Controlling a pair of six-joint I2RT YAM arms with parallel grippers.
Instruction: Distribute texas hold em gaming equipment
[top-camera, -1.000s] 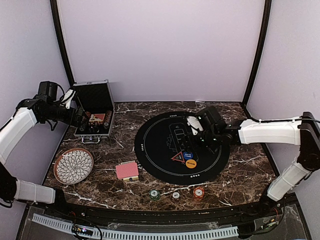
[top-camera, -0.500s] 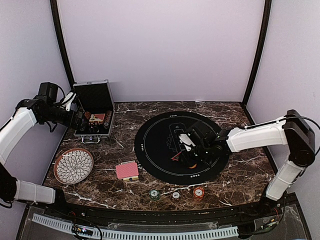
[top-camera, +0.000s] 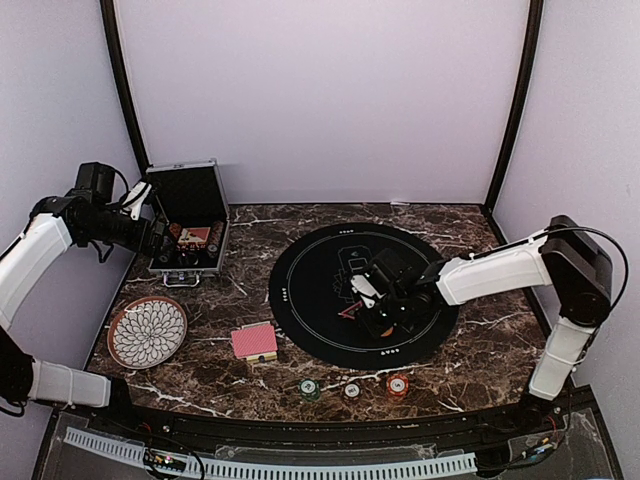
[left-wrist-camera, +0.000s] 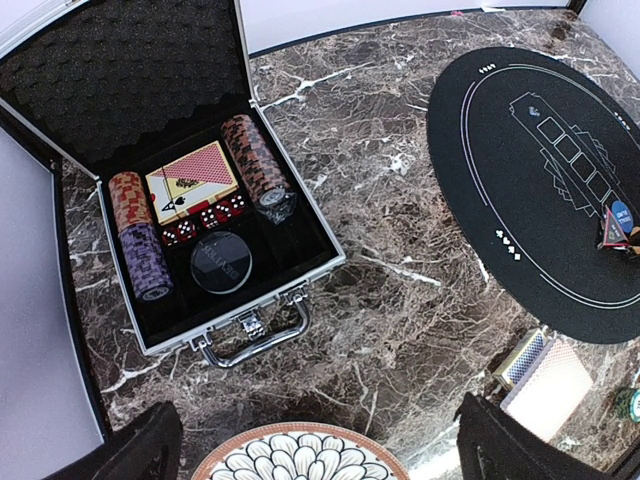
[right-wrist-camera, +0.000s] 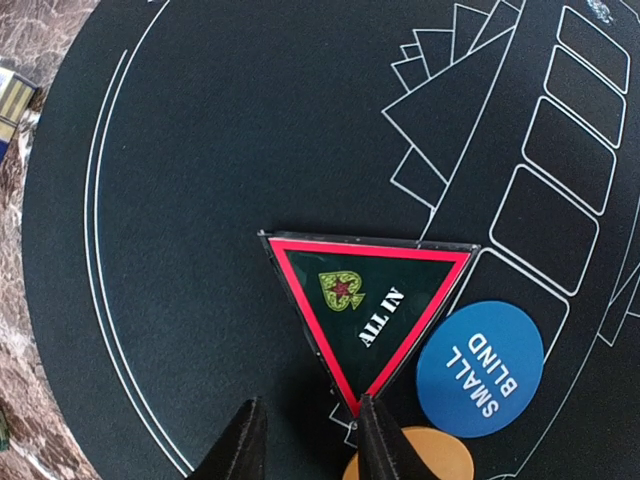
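On the black round mat (top-camera: 310, 290) lie a red-edged "ALL IN" triangle (right-wrist-camera: 365, 300), a blue "SMALL BLIND" disc (right-wrist-camera: 480, 370) and an orange disc (right-wrist-camera: 410, 455). My right gripper (right-wrist-camera: 307, 415) hovers low over them with its jaws narrowly apart. Only mat shows between the fingers, and the triangle's lower tip touches the right finger. In the top view the right gripper (top-camera: 375, 305) covers the discs. A red-backed card deck (top-camera: 254, 341) lies left of the mat. Green (top-camera: 310, 388), white (top-camera: 352, 390) and red (top-camera: 397, 384) chips sit near the front edge. My left gripper (left-wrist-camera: 318, 420) is wide open and holds nothing.
An open silver case (top-camera: 190, 225) at the back left holds chip stacks (left-wrist-camera: 255, 160), boxed cards (left-wrist-camera: 190, 180), dice and a dark disc. A white-patterned plate (top-camera: 147, 331) lies in front of it, under the left gripper. Black frame posts stand at both back corners.
The right gripper moved left and nearer across the mat to the markers, and its jaws narrowed. The left arm has not moved.
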